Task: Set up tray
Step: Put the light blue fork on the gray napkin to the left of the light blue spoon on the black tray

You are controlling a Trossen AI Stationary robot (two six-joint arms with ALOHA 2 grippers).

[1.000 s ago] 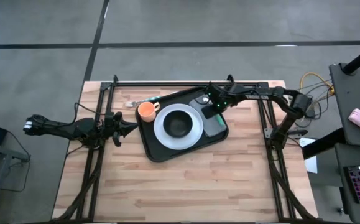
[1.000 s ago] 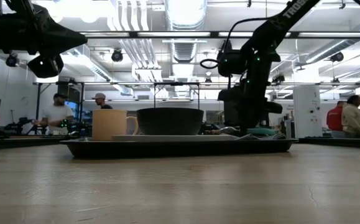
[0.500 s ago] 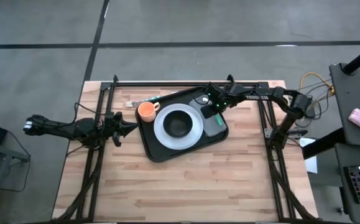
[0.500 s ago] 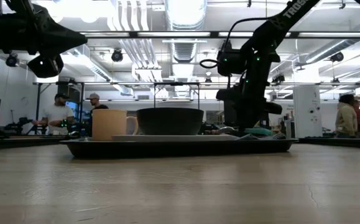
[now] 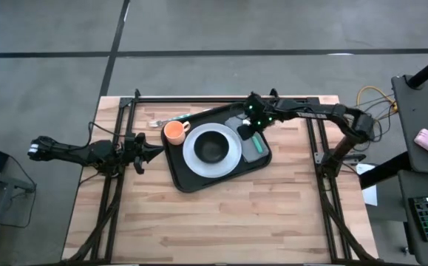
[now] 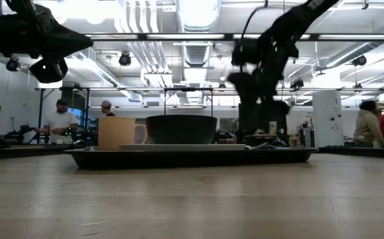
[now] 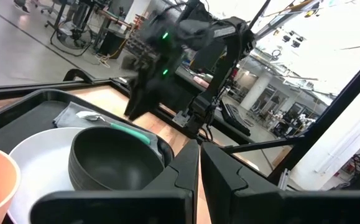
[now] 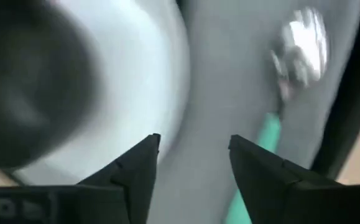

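Note:
The black tray [image 5: 188,177] lies mid-table. On it stand an orange cup [image 5: 174,131] and a white plate [image 5: 228,161] that carries a dark bowl [image 5: 212,147]. A grey folded cloth [image 8: 229,93] lies on the tray's right part, with a teal-handled spoon [image 8: 272,134] on top of it. My right gripper [image 8: 195,155] hangs open just above the cloth, beside the spoon, with nothing between its fingers. My left gripper [image 5: 153,153] waits shut, left of the tray.
A silver utensil [image 5: 157,122] lies on the wood just beyond the tray's far left corner. Black frame rails [image 5: 221,98] run along the far edge and down both sides of the table. Bare wood [image 5: 221,222] stretches in front of the tray.
My right gripper has risen off the cloth and moved a little toward the table's far left. It shows blurred in the low view. The tray, the cup, the plate and the bowl stand as before.

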